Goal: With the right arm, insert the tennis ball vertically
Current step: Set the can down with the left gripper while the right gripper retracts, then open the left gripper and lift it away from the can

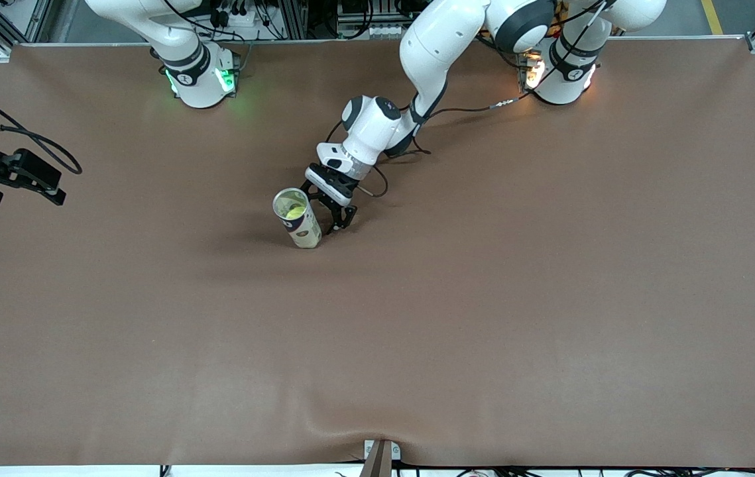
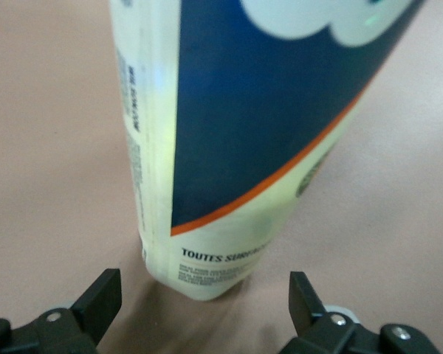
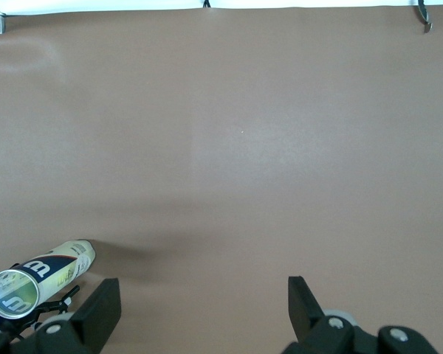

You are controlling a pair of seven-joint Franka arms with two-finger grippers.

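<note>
A tennis-ball can [image 1: 299, 224] stands upright near the middle of the brown table, its top open, with a yellow-green tennis ball [image 1: 295, 212] inside. It also shows in the right wrist view [image 3: 40, 274] and, close up, in the left wrist view [image 2: 236, 147]. My left gripper [image 1: 341, 217] is low beside the can's lower part on the left arm's side. It is open [image 2: 204, 302], with the can's base just ahead of its fingers, apart from them. My right gripper [image 1: 56, 187] hangs high over the right arm's end of the table, open and empty [image 3: 204, 302].
The two arm bases [image 1: 199, 76] [image 1: 566, 73] stand along the table's edge farthest from the front camera. A metal clamp [image 1: 380, 457] sits on the table's edge nearest that camera, where the cloth puckers. Brown cloth [image 1: 483, 298] covers the table.
</note>
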